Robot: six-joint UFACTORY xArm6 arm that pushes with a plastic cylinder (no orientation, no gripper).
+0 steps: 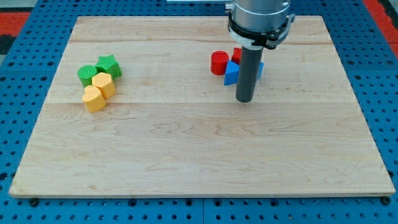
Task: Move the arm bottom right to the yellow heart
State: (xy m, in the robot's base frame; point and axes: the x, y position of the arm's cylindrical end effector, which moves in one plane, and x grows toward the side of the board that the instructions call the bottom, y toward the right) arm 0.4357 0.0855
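The yellow heart (pixel 94 99) lies at the view's left on the wooden board (pixel 199 162), touching a yellow hexagon block (pixel 104 84) just above and to its right. My tip (pixel 244 99) rests on the board far to the right of the heart, just below a blue block (pixel 232 73). The dark rod hides part of the blue and red blocks behind it.
A green star (pixel 109 65) and a green block (pixel 87 74) sit above the yellow pair. A red cylinder (pixel 219 63), a second red block (pixel 237 54) and another blue piece (pixel 260 67) cluster near the rod. A blue pegboard surrounds the board.
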